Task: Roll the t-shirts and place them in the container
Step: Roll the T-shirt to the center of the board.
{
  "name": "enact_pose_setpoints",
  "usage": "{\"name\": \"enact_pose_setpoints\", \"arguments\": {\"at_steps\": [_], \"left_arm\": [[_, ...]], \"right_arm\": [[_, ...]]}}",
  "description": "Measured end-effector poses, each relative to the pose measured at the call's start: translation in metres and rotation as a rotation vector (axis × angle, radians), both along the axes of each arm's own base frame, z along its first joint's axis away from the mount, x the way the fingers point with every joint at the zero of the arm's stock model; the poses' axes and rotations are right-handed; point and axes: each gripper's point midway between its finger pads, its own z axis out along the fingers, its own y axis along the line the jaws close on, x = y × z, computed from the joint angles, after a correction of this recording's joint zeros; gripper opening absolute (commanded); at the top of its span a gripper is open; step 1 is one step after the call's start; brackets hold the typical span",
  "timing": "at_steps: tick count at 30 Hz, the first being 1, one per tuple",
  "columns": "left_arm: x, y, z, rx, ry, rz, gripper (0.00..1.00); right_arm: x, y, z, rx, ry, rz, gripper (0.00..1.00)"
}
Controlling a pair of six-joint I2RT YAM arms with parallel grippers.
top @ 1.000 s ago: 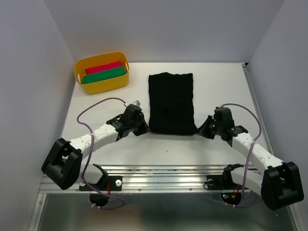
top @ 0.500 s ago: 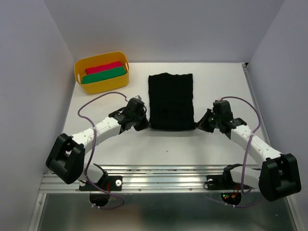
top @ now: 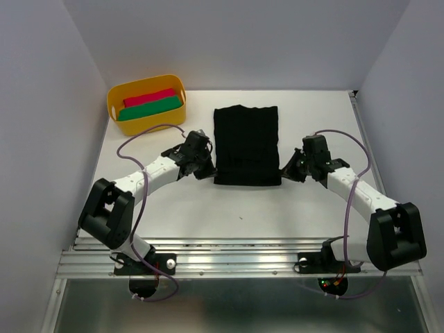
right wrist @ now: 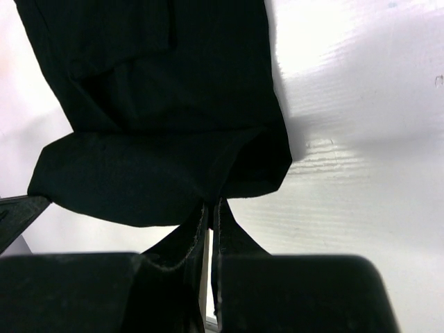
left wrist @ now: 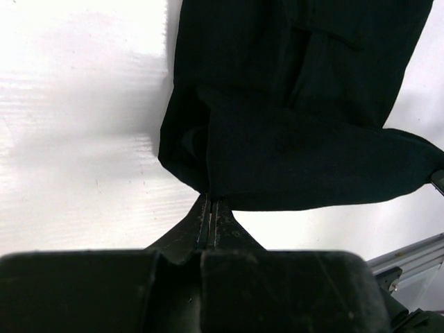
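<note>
A black t-shirt (top: 246, 142) lies folded into a long strip on the white table, its near end turned up and over. My left gripper (top: 209, 172) is shut on the near left corner of that end; in the left wrist view the cloth (left wrist: 291, 139) hangs from the pinched jaws of the left gripper (left wrist: 210, 201). My right gripper (top: 284, 171) is shut on the near right corner, and the right wrist view shows the lifted fold (right wrist: 159, 166) caught at the right gripper (right wrist: 211, 205).
A yellow tub (top: 115, 97) at the back left holds a red roll (top: 148, 97) and a green roll (top: 150, 108). Grey walls close in the table on three sides. The metal rail (top: 236, 258) runs along the near edge.
Both grippers have moved away from me with the t-shirt's near edge, carrying it over the cloth, so the visible strip is shorter. Both stayed shut.
</note>
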Motion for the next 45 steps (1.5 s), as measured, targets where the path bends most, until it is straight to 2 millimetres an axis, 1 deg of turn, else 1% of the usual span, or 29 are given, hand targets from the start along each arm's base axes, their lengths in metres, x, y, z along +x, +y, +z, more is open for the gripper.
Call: {"name": "enact_pose_setpoints", "arguments": {"at_steps": [5, 9, 14, 16, 17, 19, 20, 21, 22, 23, 24, 25, 27, 28, 30, 32, 34, 35, 36, 37, 38, 39, 40, 41, 43, 45], "left_arm": [[0.013, 0.001, -0.005, 0.014, 0.007, 0.001, 0.0], [0.023, 0.002, -0.011, 0.027, 0.018, 0.0, 0.0], [0.032, 0.002, -0.023, 0.04, 0.037, -0.01, 0.0], [0.036, 0.002, -0.028, 0.044, 0.044, -0.014, 0.0], [0.038, 0.002, -0.031, 0.046, 0.047, -0.015, 0.0], [0.042, 0.002, -0.036, 0.049, 0.049, -0.017, 0.0], [0.043, 0.003, -0.039, 0.051, 0.052, -0.017, 0.02], [0.044, 0.003, -0.041, 0.054, 0.054, -0.017, 0.04], [0.046, 0.003, -0.043, 0.056, 0.055, -0.017, 0.09], [0.047, 0.003, -0.044, 0.058, 0.058, -0.018, 0.12], [0.049, 0.003, -0.046, 0.061, 0.059, -0.019, 0.15], [0.051, 0.003, -0.046, 0.063, 0.057, -0.021, 0.25], [0.054, 0.004, -0.046, 0.073, 0.052, -0.021, 0.35], [0.055, 0.006, -0.045, 0.082, 0.049, -0.017, 0.43], [0.057, 0.01, -0.042, 0.099, 0.037, -0.01, 0.47], [0.058, 0.016, -0.034, 0.118, 0.021, 0.005, 0.48], [0.058, 0.021, -0.021, 0.13, -0.008, 0.02, 0.47], [0.059, 0.024, -0.009, 0.131, -0.035, 0.032, 0.42], [0.059, 0.026, -0.003, 0.132, -0.048, 0.038, 0.22], [0.059, 0.027, 0.009, 0.125, -0.079, 0.045, 0.11], [0.06, 0.027, 0.018, 0.119, -0.1, 0.049, 0.0], [0.06, 0.027, 0.022, 0.114, -0.11, 0.054, 0.0], [0.059, 0.026, 0.03, 0.106, -0.13, 0.052, 0.0], [0.058, 0.023, 0.035, 0.099, -0.141, 0.045, 0.0], [0.052, 0.012, 0.036, 0.083, -0.141, 0.016, 0.0], [0.047, 0.003, 0.033, 0.069, -0.129, -0.01, 0.0]], "right_arm": [[0.014, 0.002, -0.003, -0.017, 0.005, 0.003, 0.03], [0.023, 0.002, -0.013, -0.032, 0.018, 0.001, 0.07], [0.032, 0.002, -0.026, -0.049, 0.042, -0.003, 0.16], [0.035, 0.002, -0.031, -0.056, 0.047, -0.007, 0.18], [0.037, 0.002, -0.033, -0.06, 0.046, -0.01, 0.21], [0.04, 0.0, -0.038, -0.072, 0.046, -0.019, 0.24], [0.042, -0.001, -0.04, -0.08, 0.048, -0.025, 0.3], [0.044, -0.002, -0.042, -0.086, 0.05, -0.029, 0.32], [0.045, -0.003, -0.044, -0.092, 0.051, -0.032, 0.34], [0.048, -0.003, -0.045, -0.097, 0.052, -0.035, 0.41], [0.05, -0.003, -0.045, -0.101, 0.051, -0.035, 0.44], [0.052, -0.003, -0.044, -0.105, 0.045, -0.035, 0.47], [0.055, -0.004, -0.041, -0.109, 0.033, -0.034, 0.5], [0.055, -0.004, -0.04, -0.112, 0.026, -0.033, 0.5], [0.057, -0.005, -0.033, -0.115, 0.007, -0.029, 0.51], [0.056, -0.005, -0.022, -0.114, -0.022, -0.024, 0.52], [0.056, -0.006, -0.005, -0.109, -0.063, -0.023, 0.51], [0.055, -0.006, 0.006, -0.103, -0.091, -0.022, 0.5], [0.055, -0.006, 0.019, -0.093, -0.127, -0.024, 0.47], [0.055, -0.006, 0.026, -0.087, -0.147, -0.025, 0.38], [0.055, -0.005, 0.033, -0.082, -0.164, -0.023, 0.31], [0.054, -0.005, 0.039, -0.078, -0.182, -0.021, 0.25], [0.053, -0.003, 0.043, -0.074, -0.192, -0.016, 0.16], [0.051, -0.001, 0.044, -0.07, -0.194, -0.012, 0.12], [0.048, 0.005, 0.041, -0.067, -0.188, 0.004, 0.06], [0.042, 0.009, 0.032, -0.066, -0.162, 0.02, 0.04]]}}
